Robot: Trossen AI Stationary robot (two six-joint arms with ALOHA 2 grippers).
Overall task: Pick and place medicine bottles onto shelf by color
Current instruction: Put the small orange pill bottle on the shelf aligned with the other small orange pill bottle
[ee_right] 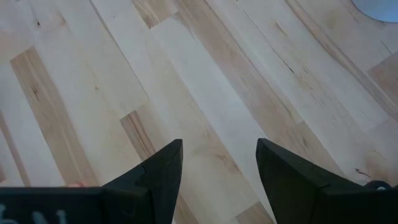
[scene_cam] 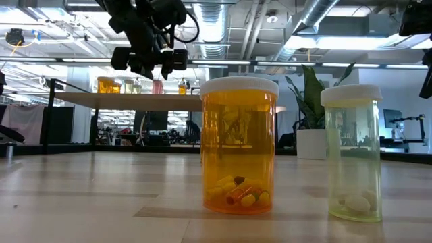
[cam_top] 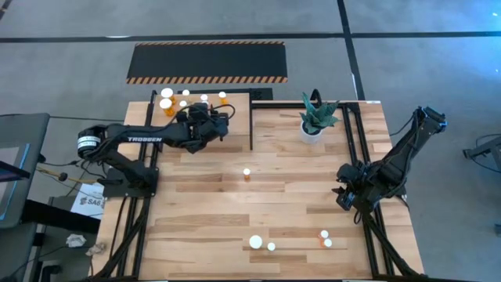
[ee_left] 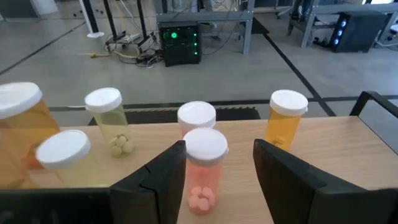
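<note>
Nearest the low camera we see two bottles on the wooden table (cam_top: 203, 204): an orange bottle (scene_cam: 239, 144) holding mixed capsules and, just beside it, a yellowish bottle (scene_cam: 352, 152) with a few pale pills. From above we count five bottles on the open tabletop: a large white-capped one (cam_top: 256, 243) with a small one (cam_top: 271, 247) beside it near the front edge, a pair of small orange ones (cam_top: 326, 239) to their right, and a lone orange bottle (cam_top: 246, 174) at mid-table.

The right gripper (ee_right: 217, 163) hovers over bare planks near the table's right side, its fingers spread apart with nothing between them.

Farther back, the left gripper (ee_left: 217, 168) reaches over the shelf (ee_left: 336, 149) at the back left. Its fingers stand apart on either side of a pinkish-red bottle (ee_left: 204, 168) that stands upright on the shelf; whether they touch it we cannot tell. Around it in the left wrist view we count six more bottles on the shelf: one directly behind the pink one (ee_left: 196, 116), an orange one (ee_left: 286, 121), two yellowish ones (ee_left: 109, 121), and two large ones (ee_left: 37, 143) at the edge.

A potted plant (cam_top: 315, 117) stands at the back right.
</note>
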